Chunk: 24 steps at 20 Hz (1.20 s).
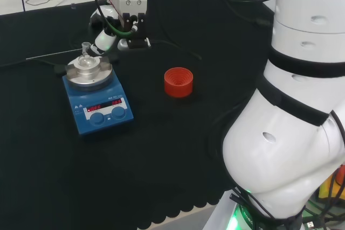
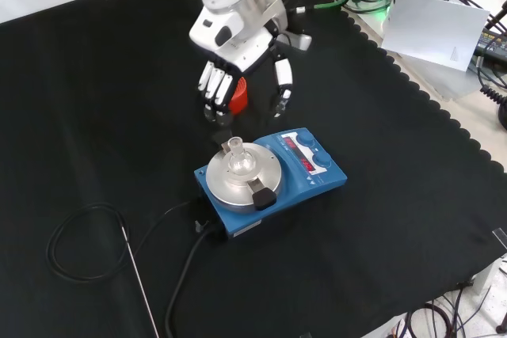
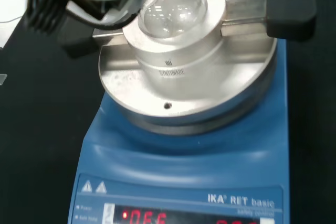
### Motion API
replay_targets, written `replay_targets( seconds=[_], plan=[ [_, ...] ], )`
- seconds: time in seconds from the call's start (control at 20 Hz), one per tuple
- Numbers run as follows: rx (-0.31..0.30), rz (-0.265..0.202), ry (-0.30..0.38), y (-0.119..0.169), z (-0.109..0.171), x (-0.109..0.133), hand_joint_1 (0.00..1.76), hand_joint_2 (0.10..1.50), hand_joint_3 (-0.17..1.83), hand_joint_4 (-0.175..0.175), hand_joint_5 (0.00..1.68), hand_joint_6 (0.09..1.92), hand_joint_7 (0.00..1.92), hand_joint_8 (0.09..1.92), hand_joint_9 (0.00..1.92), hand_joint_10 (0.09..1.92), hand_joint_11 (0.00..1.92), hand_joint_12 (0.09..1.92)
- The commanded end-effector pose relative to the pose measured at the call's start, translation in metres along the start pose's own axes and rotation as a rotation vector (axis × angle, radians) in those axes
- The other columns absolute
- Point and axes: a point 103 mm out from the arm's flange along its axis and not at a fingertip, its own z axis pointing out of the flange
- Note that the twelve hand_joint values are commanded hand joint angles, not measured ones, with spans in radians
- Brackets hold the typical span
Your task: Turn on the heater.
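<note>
Blue heater [image 2: 273, 180] sitting mid-tabletop [image 2: 412, 219], small glass flask [image 2: 236, 156] seated in steel block on its plate. Hand [image 2: 238, 77] hovering just beyond heater's back edge in front view, fingers hanging straight and spread, holding nothing. Knobs and red display [image 2: 305, 150] lying on heater's far-right face, beside hand, not under it. Red ring stand [image 1: 178, 82] standing nearby; open cloth surrounding front panel.

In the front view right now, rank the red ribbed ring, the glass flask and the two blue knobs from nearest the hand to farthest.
1. Red ribbed ring, partly behind the hand.
2. Glass flask, below the hand on the steel plate.
3. Blue knobs, upper right on the heater's front.
</note>
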Motion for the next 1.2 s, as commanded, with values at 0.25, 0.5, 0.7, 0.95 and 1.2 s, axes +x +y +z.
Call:
replay_targets(
  seconds=[0.25,0.5,0.7,0.95,1.2],
  plan=[
    [-0.037,0.043,-0.026,-0.051,-0.002,0.006,0.88,0.57,0.57,-0.027,0.46,0.68,0.32,0.75,0.60,0.67,0.44,1.32],
    [-0.016,0.072,-0.042,-0.080,0.008,0.006,0.93,0.59,0.60,-0.032,0.52,0.71,0.48,0.76,0.72,0.66,0.46,1.31],
    [0.049,0.088,-0.069,-0.098,0.024,0.007,1.01,0.60,0.69,-0.048,0.60,0.74,0.83,0.82,1.02,0.62,0.59,1.27],
    [0.101,0.087,-0.084,-0.115,0.041,0.008,1.06,0.61,0.73,-0.052,0.46,0.69,0.95,0.88,1.17,0.65,0.73,1.20],
    [0.185,0.082,-0.102,-0.128,0.057,0.007,1.08,0.63,0.74,-0.065,0.40,0.64,1.00,0.95,1.25,0.71,0.92,1.08]
  ],
)
